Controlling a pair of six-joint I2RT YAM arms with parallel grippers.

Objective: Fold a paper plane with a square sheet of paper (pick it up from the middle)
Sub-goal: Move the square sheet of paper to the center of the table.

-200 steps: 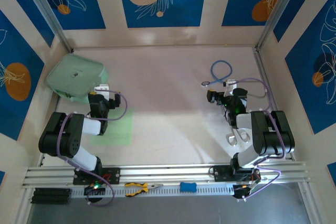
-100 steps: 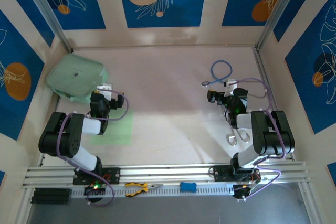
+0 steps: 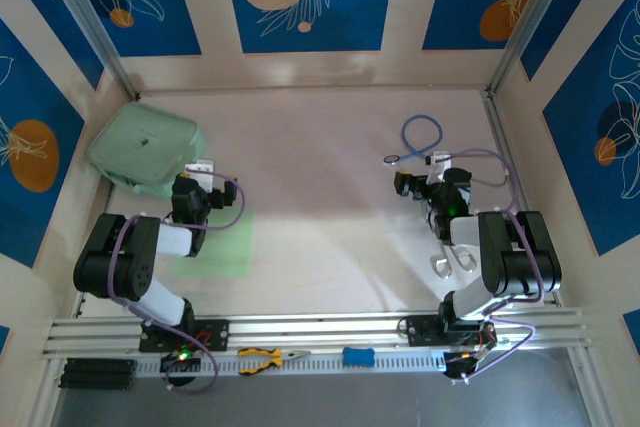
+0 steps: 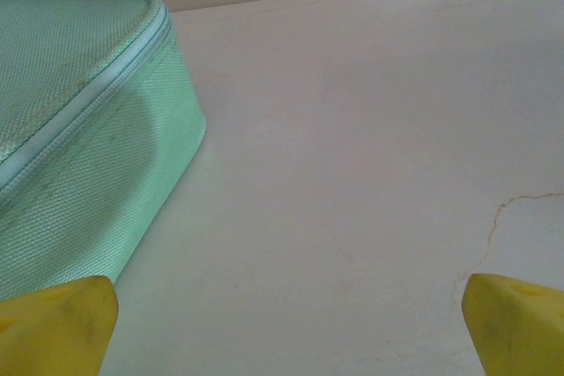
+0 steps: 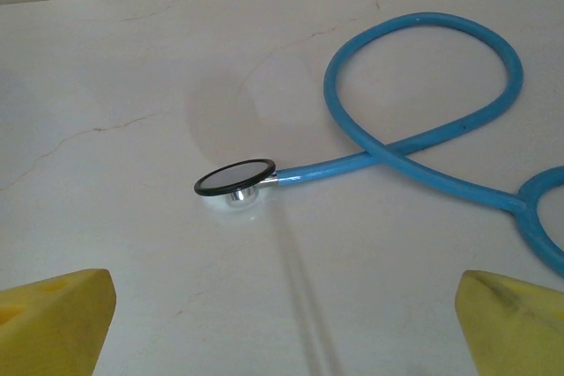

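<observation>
The square sheet of paper [image 3: 218, 243] is light green and lies flat on the table at the near left, its left part under my left arm. My left gripper [image 3: 197, 173] hovers beyond the sheet's far edge, beside the mint-green zip pouch [image 3: 140, 147]. In the left wrist view its yellow fingertips [image 4: 55, 323] stand wide apart, the gripper [image 4: 286, 332] open over bare table with the pouch [image 4: 79, 129] to the left. My right gripper [image 3: 413, 183] is at the right, open [image 5: 284, 323], with nothing between its fingertips [image 5: 53, 316].
A blue stethoscope [image 3: 422, 134] lies just beyond the right gripper, its chestpiece [image 5: 234, 179] straight ahead of the fingers. Scissors [image 3: 455, 262] lie by the right arm's base. Yellow pliers [image 3: 265, 357] and a blue tool [image 3: 358, 356] rest on the front rail. Walls enclose three sides.
The left gripper has shifted slightly to the right near the pouch. The right arm and the paper have not moved.
</observation>
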